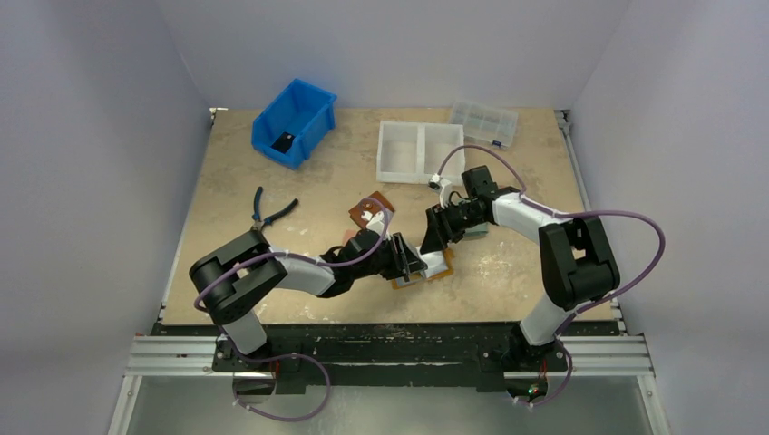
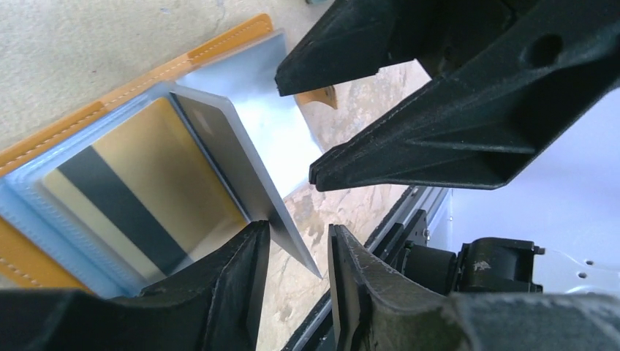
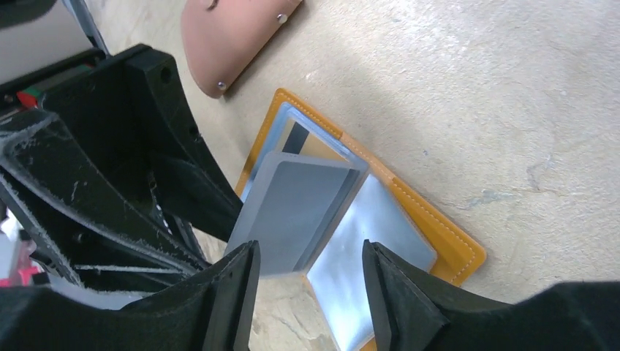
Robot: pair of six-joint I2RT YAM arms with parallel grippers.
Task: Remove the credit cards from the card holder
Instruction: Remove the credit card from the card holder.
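Note:
The mustard-orange card holder [image 1: 442, 267] lies open on the table between both grippers. In the left wrist view its orange cover [image 2: 219, 45] frames clear sleeves holding a gold credit card [image 2: 139, 191] with a black stripe. One grey sleeve leaf [image 2: 245, 175] stands up; I cannot tell whether it holds a card. My left gripper [image 2: 300, 245] is open a little around that leaf's lower edge, which touches one finger only. My right gripper [image 3: 311, 259] is open just above the raised leaf [image 3: 300, 205] and the holder [image 3: 439, 228], holding nothing.
A dark brown wallet [image 1: 370, 210] and a pink wallet [image 3: 227, 36] lie just left of the holder. Pliers [image 1: 270, 210] lie farther left. At the back stand a blue bin [image 1: 295, 122], a white two-part tray [image 1: 420, 152] and a clear organizer box [image 1: 483, 122].

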